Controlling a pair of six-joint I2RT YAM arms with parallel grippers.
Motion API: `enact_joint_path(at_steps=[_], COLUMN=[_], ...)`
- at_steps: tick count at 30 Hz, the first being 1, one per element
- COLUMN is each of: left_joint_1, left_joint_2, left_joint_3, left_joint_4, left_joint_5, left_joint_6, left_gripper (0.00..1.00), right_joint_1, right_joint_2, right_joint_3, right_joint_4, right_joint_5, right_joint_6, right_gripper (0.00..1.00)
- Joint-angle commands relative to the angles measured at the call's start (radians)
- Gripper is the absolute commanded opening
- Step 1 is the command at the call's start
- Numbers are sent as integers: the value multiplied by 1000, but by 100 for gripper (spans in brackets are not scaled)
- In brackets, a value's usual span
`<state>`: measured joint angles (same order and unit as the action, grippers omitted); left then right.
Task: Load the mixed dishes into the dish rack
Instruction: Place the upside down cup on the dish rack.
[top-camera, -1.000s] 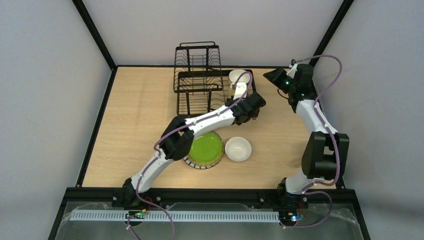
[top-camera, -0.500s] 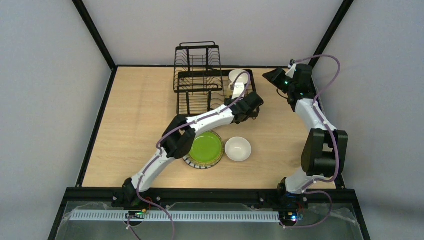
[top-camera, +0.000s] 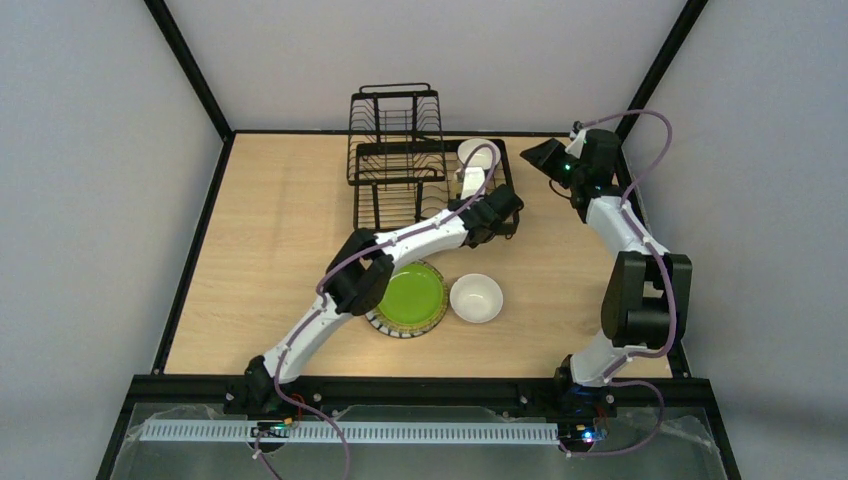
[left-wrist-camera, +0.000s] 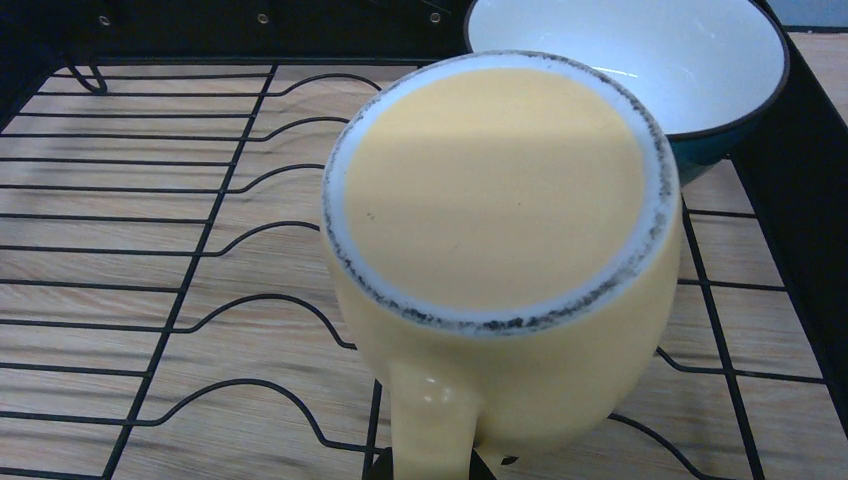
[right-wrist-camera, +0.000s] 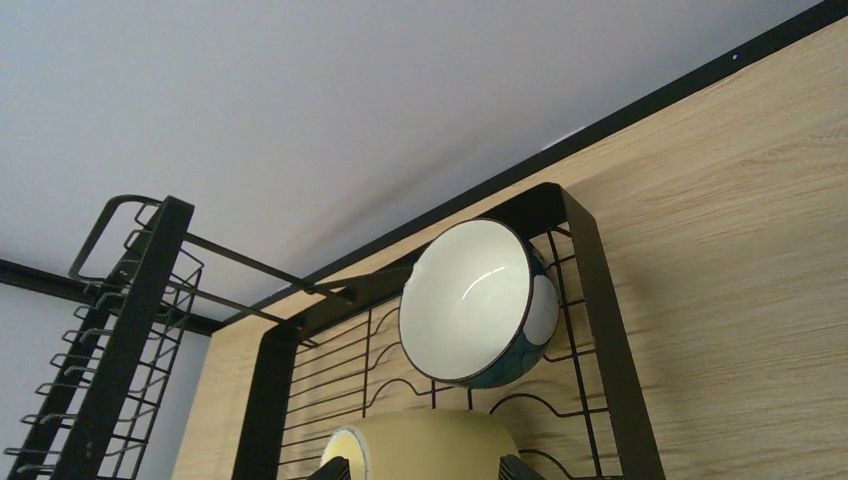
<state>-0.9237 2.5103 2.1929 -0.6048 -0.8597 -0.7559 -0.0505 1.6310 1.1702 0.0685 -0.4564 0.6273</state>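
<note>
Handle (left-wrist-camera: 430, 425) pinched in the left gripper (top-camera: 484, 200), the yellow mug (left-wrist-camera: 500, 200) faced base-up ahead of it, over the dish rack (top-camera: 398, 148), likely to drain.

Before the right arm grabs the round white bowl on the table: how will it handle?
The round white bowl looks like rigid ceramic: probably slippery at the rim, chippable. Upright, low and wide, so a push likely slides it. The striped-rim green plate sits close beside it; pushed that way they'd probably clink.
</note>
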Motion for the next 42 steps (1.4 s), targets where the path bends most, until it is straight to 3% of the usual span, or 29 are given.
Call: enact_joint_path(at_steps=[1,10,27,33,42], left_joint_1=[9,14,13,-13,-50], left_joint_2=[3,2,-52,-86,-122], left_joint_3=[39,39,39,40,39], left_joint_4=[26,24,22,77,97], left_joint_5=[-41,-17,-10,-13,-16], left_joint_6=[-51,-47,-6,117,226], left_gripper=[17,48,60,67,68], right_joint_1=[10,15,15,17,41], right_joint_2=[20,16,19,19,14], right_joint_3=[29,16,38,48,38], right_joint_4=[13,4,-65,-109,-143], right_joint_5=[5,13,53,87,135], right_joint_6=[-27,-33,-105,-138,-203], right_gripper=[85,85,85,84,84])
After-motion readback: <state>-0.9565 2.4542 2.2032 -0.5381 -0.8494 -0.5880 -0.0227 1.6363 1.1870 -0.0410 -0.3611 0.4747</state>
